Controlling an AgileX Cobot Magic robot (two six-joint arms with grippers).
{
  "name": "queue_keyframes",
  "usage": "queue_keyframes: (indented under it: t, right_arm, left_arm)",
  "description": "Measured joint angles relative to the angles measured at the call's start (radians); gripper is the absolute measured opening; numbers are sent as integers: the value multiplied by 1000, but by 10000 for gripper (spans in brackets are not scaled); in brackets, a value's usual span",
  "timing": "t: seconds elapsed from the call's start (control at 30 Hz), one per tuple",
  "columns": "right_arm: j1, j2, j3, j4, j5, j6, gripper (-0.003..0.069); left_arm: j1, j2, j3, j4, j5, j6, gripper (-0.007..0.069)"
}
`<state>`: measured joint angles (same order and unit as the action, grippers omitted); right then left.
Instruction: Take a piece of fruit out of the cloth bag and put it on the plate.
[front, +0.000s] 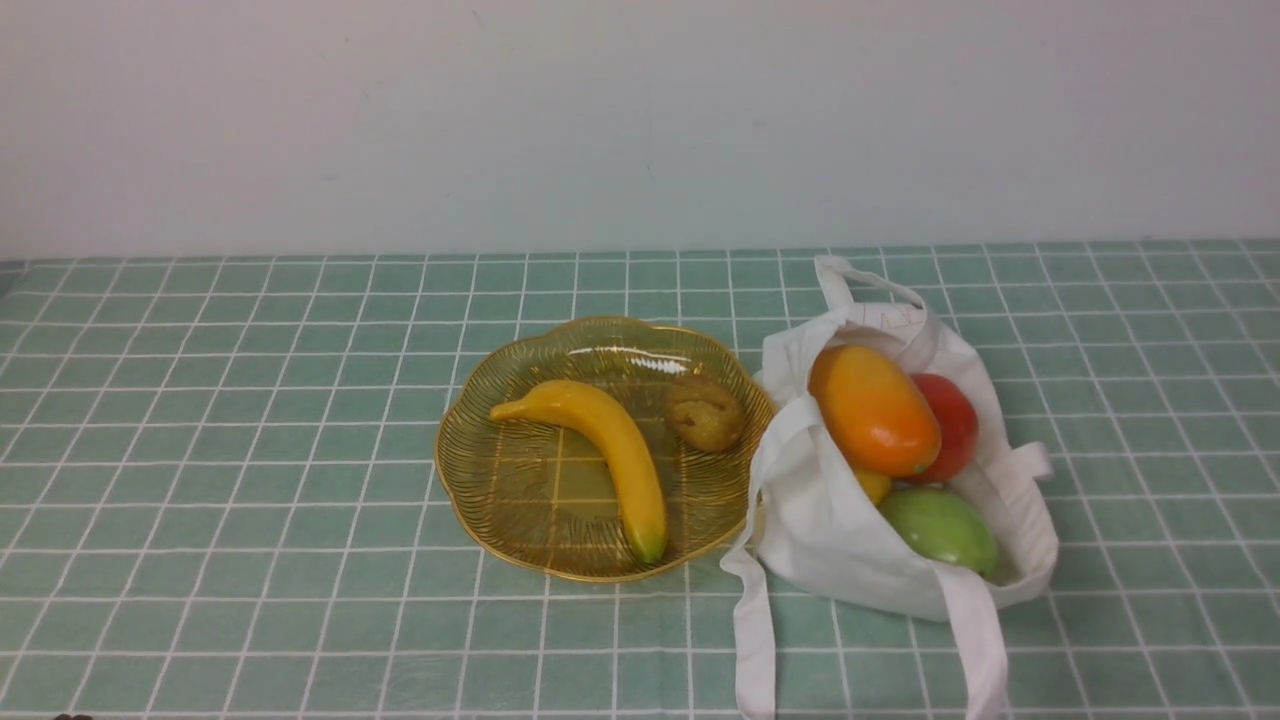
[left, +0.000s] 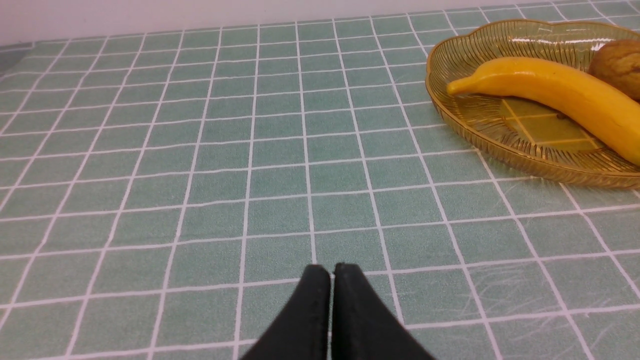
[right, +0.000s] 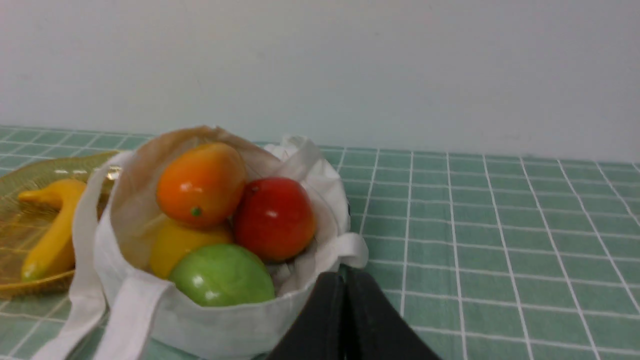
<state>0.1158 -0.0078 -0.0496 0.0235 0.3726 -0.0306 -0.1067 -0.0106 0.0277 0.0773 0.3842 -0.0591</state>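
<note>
as fruit (front: 705, 412) sits on plate (front: 520, 520), w/ banana (front: 600, 440).

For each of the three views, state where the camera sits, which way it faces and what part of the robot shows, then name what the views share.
Front view: between the arms, facing forward over the table at the plate and cloth bag; no part of the robot shows.
Left wrist view: low over the tablecloth, facing the plate and banana; the shut left gripper shows.
Right wrist view: low beside the cloth bag, facing the wall; the shut right gripper shows.
Shared: plate and banana appear in all three; the piece of fruit in the front and left wrist views.
</note>
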Motion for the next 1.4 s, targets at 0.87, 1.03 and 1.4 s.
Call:
queue_keyframes:
  t: [0.87,1.03,1.4]
  right_arm:
    - [-38,0,76,-49,-17,46,-14]
    - [-38,0,76,-49,-17,46,-14]
    - [-38,0,76,-49,-17,46,-14]
  left_arm:
    - [0,0,0,0,0,0,-8]
    - [0,0,0,0,0,0,-8]
    - [0,0,0,0,0,0,-8]
